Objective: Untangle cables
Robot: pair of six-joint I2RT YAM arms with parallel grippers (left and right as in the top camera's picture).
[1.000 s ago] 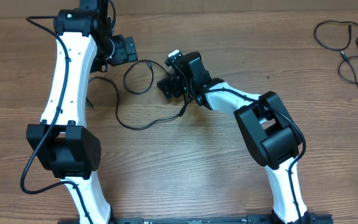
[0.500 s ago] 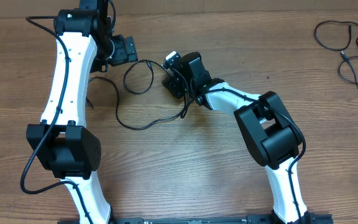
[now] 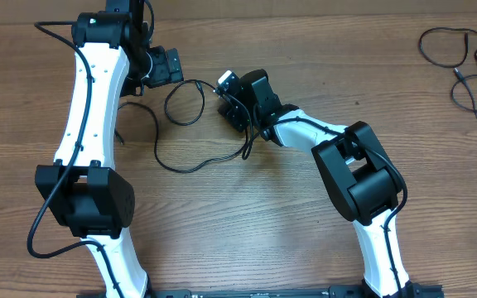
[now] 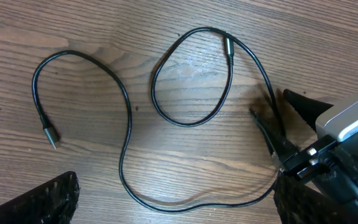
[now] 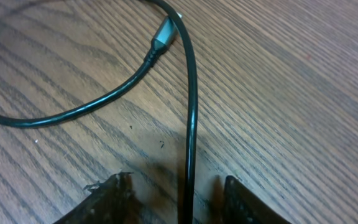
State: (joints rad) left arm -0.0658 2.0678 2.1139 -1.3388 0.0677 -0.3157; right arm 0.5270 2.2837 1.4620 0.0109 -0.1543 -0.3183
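- My right gripper (image 5: 174, 186) straddles the black cable (image 4: 128, 124) just below its silvery plug (image 5: 163, 34). Its fingers (image 5: 107, 199) stand partly apart with a gap on either side, so nothing is clamped yet.
- My left gripper (image 4: 176, 186) hangs wide open and holds nothing.
- The cable lies on the wooden table (image 3: 263, 232) between my 2 arms, curled into 1 loop (image 4: 155, 93) where the plug end crosses its own cord.
- I judge the step in hand to be securing the cord beside that loop. The next move calls for a firm pinch, then drawing the plug end outward so the loop opens.
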